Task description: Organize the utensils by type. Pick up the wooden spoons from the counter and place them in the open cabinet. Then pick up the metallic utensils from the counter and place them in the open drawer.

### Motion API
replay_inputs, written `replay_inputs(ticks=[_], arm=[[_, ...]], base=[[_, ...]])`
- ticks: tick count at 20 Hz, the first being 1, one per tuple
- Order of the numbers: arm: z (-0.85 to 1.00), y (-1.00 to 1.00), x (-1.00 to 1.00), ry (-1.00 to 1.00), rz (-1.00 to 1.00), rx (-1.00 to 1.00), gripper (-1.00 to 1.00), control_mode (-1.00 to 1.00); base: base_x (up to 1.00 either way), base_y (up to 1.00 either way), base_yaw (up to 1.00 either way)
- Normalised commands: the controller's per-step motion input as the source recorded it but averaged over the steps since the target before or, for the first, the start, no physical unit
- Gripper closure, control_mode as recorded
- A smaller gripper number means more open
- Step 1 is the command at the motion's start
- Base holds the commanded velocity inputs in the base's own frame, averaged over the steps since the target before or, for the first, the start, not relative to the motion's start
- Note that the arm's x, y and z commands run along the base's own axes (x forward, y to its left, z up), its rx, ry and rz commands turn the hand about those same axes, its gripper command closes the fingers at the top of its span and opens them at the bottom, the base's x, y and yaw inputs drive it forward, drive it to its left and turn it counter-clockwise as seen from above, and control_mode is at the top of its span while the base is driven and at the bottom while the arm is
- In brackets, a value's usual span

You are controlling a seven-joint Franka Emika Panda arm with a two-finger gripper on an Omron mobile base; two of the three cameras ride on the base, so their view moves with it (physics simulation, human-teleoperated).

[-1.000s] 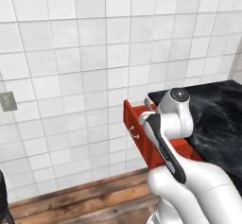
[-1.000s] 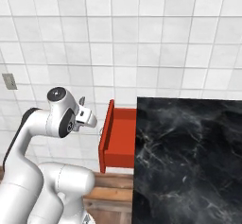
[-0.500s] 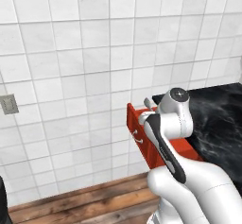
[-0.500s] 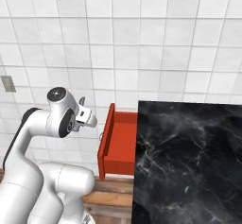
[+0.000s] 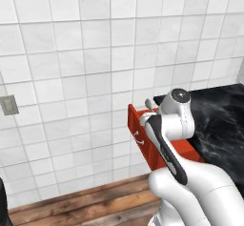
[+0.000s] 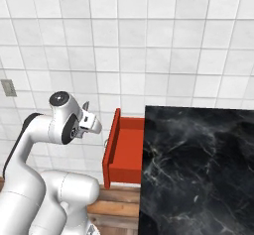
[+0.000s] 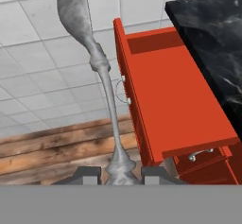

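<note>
1. Since a second ago, both base views have shifted: the drawer (image 6: 124, 152) and counter (image 6: 198, 169) sit lower and more to the right in the left base view, and slightly lower in the right base view. That is camera travel, not movement of the furniture.
2. The arm's pose against the base looks unchanged; the gripper (image 7: 120, 173) remains at the same height, left of the drawer front.
3. In the hand view, the gripper pinches the metal utensil (image 7: 94, 62) at the flared end of its handle, one dark fingertip (image 7: 90, 173) on either side.
4. The utensil's long axis runs from the fingertips crosswise to the gripper's line. Its thin stem leads away to a rounded knob, then widens into the grey bowl at the far end, which points toward the tiled wall (image 7: 38, 67).
5. The utensil hangs in air above the wooden floor (image 7: 56, 147), just beside the drawer's front panel and outside the box.
6. The drawer stands pulled out, with a bare red interior, under the black counter's end.
7. In the right base view, the gripper (image 6: 92, 122) sits near the drawer's front edge, apart from it.
</note>
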Motion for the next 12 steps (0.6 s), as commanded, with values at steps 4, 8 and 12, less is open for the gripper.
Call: replay_inputs(ticks=[4, 8, 12], arm=[[0.00, 0.00, 0.00, 0.00, 0.00, 0.00, 1.00, 1.00], [-0.01, -0.19, 0.20, 0.00, -0.01, 0.00, 1.00, -1.00], [-0.02, -0.27, 0.44, 0.10, 0.00, 0.00, 1.00, -1.00]], base=[[0.00, -0.07, 0.00], [0.01, -0.03, 0.00], [0.00, 0.00, 0.00]])
